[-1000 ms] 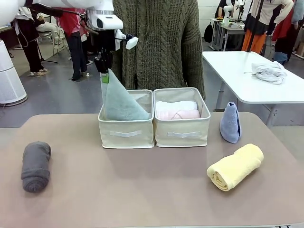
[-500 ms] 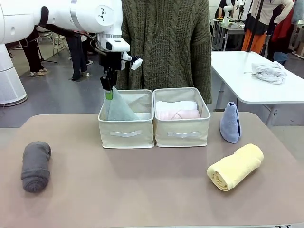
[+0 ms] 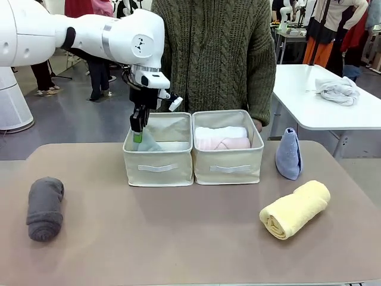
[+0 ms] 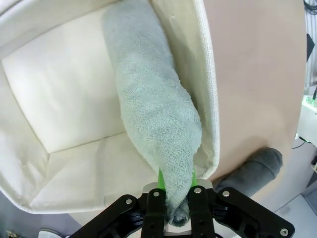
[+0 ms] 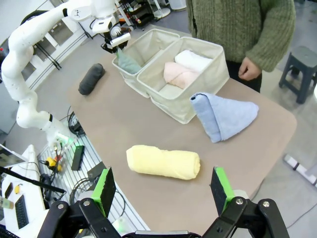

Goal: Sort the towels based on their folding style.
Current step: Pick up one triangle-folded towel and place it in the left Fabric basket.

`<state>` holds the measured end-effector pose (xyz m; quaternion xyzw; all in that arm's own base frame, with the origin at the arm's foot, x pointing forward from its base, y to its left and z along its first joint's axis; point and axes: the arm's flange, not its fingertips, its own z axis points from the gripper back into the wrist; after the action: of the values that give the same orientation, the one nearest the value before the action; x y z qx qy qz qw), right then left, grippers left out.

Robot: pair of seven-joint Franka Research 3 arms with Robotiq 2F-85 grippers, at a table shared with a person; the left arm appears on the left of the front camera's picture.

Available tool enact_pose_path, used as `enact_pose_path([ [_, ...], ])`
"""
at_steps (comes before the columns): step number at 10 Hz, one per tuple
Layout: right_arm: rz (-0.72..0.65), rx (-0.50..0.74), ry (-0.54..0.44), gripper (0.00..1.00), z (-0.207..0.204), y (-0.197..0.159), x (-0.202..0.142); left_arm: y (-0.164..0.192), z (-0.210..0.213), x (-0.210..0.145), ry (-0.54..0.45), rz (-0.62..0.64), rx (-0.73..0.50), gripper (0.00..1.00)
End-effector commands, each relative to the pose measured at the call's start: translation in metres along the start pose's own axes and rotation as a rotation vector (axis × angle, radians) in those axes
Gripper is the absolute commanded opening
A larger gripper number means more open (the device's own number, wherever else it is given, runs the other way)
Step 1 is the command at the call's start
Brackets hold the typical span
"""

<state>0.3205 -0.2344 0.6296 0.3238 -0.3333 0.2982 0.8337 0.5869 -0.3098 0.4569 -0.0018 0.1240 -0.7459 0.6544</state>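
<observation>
1. Pinching the tip of the pale green cone towel, the left gripper is clamped tight on it. The towel body lies inside the left bin along its wall, and the tip grip likely keeps the cone shape intact.
2. Right bin holds the white roll and pink roll, so the left bin reads as the cone bin.
3. Unsorted on the table: blue cone towel just beside the right bin, yellow roll in front of it, dark grey roll far left.
4. Right gripper hovers with jaws wide, empty.
</observation>
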Motion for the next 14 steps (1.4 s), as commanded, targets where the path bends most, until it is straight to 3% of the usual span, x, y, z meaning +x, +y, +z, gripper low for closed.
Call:
enact_pose_path([
  [1, 0.017, 0.013, -0.013, 1.00, -0.001, -0.001, -0.001, -0.007, -0.007, 0.001, 0.007, 0.020, 0.012, 0.15],
  [2, 0.017, 0.013, -0.013, 1.00, -0.001, -0.001, -0.001, -0.009, -0.007, 0.001, -0.001, 0.018, 0.019, 0.75],
  [3, 0.017, 0.013, -0.013, 1.00, -0.001, -0.001, -0.001, -0.007, -0.005, 0.001, 0.002, 0.009, 0.020, 0.75],
  [4, 0.017, 0.013, -0.013, 1.00, -0.001, -0.001, -0.001, -0.008, -0.005, 0.000, 0.001, 0.007, 0.017, 1.00],
  [5, 0.017, 0.013, -0.013, 1.00, -0.001, -0.001, -0.001, -0.011, -0.005, -0.001, 0.000, 0.011, 0.018, 0.78],
  [6, 0.017, 0.013, -0.013, 1.00, -0.001, -0.001, -0.001, -0.009, -0.001, -0.004, 0.000, 0.006, 0.020, 1.00],
  [11, 0.017, 0.013, -0.013, 1.00, -0.001, -0.001, -0.001, -0.014, 0.008, -0.013, -0.019, 0.011, 0.020, 1.00],
  [13, 0.017, 0.013, -0.013, 1.00, -0.001, -0.001, -0.001, -0.035, 0.039, -0.032, -0.094, 0.014, 0.028, 1.00],
  [14, 0.017, 0.013, -0.013, 1.00, -0.001, -0.001, -0.001, -0.061, 0.073, -0.063, -0.193, 0.004, 0.053, 1.00],
])
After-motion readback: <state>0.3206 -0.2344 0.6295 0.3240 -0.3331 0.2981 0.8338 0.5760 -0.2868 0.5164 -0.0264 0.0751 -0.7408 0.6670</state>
